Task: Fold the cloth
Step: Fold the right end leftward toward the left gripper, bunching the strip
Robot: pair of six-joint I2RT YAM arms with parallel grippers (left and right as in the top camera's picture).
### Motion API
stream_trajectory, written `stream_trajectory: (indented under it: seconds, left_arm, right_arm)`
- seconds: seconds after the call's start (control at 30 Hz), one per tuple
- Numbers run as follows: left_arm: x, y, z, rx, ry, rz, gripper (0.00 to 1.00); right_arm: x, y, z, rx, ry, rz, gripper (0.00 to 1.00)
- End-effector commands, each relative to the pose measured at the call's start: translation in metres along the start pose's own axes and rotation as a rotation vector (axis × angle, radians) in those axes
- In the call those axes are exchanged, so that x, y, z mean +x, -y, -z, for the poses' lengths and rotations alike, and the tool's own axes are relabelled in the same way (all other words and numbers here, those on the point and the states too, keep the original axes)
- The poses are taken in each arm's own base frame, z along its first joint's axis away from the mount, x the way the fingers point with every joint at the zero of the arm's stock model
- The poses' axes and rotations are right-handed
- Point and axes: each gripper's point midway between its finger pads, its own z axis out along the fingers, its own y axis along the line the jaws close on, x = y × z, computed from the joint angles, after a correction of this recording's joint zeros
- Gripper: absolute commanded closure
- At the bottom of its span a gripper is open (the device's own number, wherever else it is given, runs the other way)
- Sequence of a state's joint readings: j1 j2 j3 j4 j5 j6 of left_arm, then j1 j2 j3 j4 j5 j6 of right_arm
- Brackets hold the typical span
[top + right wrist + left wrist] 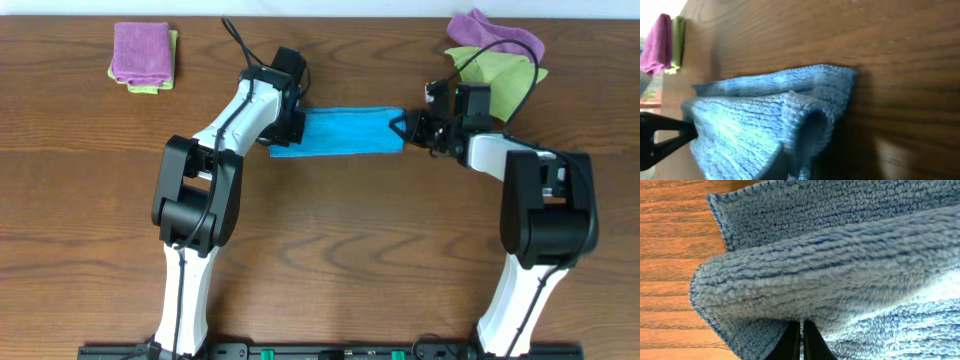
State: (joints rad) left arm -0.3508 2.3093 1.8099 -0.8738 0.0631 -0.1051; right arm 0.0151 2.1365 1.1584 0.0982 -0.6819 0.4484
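In the overhead view, the cloth point(340, 132) is seen stretched as a narrow sky-blue band across the middle of the tabletop point(340, 240), already doubled lengthwise, between the two arms. The left claw point(293, 128) is set at its left end and the right claw point(408, 128) at its right end. A purple cloth point(141, 52) on a yellow-green cloth point(150, 86) is stacked at the far left corner, and another such pair point(495, 50) is heaped at the far right, well apart from the work.

In the left wrist view, the left claw's fingertips point(792, 342) are seen clenched together under a thick rolled fold of terry, so the cloth is judged to be pinched there. The pile is looped and soft, and the lifted layer sags over the lower one.

In the right wrist view, the black fingers point(670, 134) of the left claw are seen meeting the cloth's edge at the left of the picture. The claw is clenched, and it appears to be gripping that end, though the pinch itself is not shown. The free corner is draped limp on the wood.

The cloth is judged light, floppy and grippy rather than slippery. No shape will be kept by it, so it is best taken at the corners or the stitched hem, with both layers pinched together and kept lightly taut between the two ends.
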Motion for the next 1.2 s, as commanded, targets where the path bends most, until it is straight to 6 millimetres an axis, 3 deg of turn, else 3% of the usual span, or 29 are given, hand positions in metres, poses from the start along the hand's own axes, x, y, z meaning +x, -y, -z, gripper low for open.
stream_trajectory:
  seconds: [0.0,0.23,0.53,0.67,0.9,1.17]
  left_arm:
    - [0.023,0.018,-0.023,0.053,-0.087,-0.035,0.94]
    - [0.024,0.023,-0.022,0.085,-0.092,-0.035,0.94]
    - [0.026,0.033,-0.02,0.14,-0.103,-0.031,0.94]
    - [0.028,0.04,-0.019,0.182,-0.121,0.026,0.94]
    - [0.032,0.052,-0.016,0.226,-0.137,0.039,0.94]
    - [0.045,0.083,-0.011,0.267,-0.166,-0.016,0.94]
  right_arm:
    - [0.007,-0.003,-0.008,0.01,-0.013,-0.006,0.99]
    - [0.005,-0.036,-0.002,-0.126,-0.039,0.012,0.99]
    - [-0.033,-0.087,0.043,-0.104,0.097,0.135,0.98]
    - [-0.028,-0.081,0.051,0.035,0.105,0.145,0.99]
    - [0.002,-0.055,0.044,0.287,0.042,0.165,0.99]
    - [0.012,-0.061,0.034,0.366,0.046,0.228,0.98]
